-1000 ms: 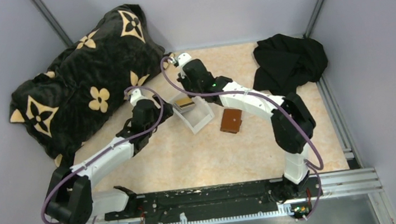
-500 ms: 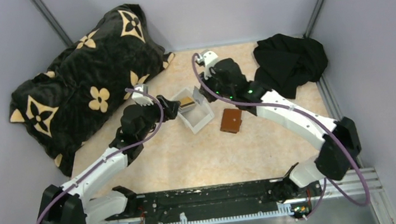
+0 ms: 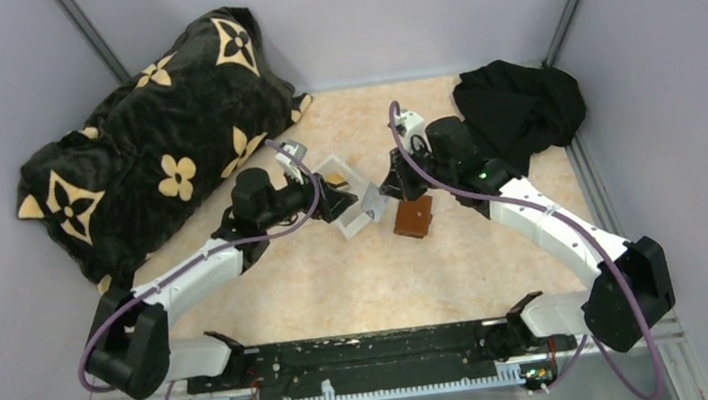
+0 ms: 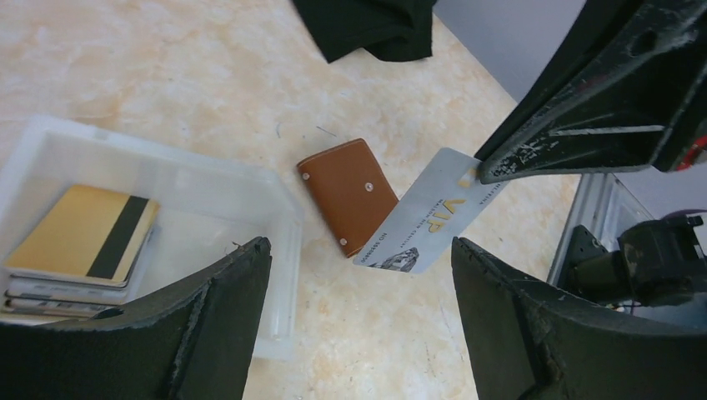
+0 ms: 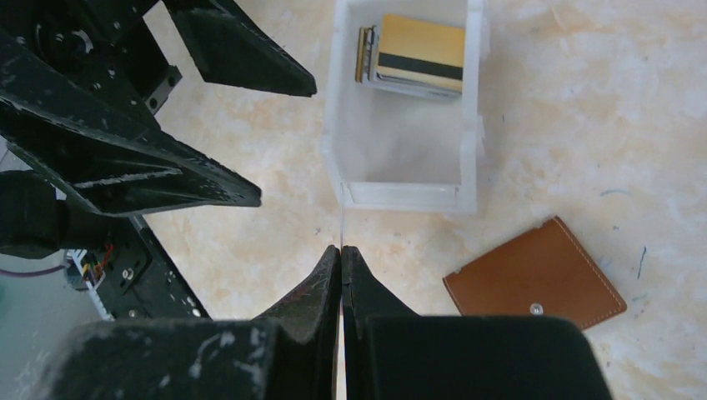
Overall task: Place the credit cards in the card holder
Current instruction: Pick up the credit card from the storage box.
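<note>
Left wrist: right hand pinches silver card; left hand gapes.

grey walls | beige marbled tabletop | black floral cushion

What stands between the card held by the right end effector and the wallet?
Nothing lies between the card and the wallet, but the wallet is folded shut, so its own cover hides the pockets.

Bright, even overhead light, soft shadows, all views sharp.
</note>
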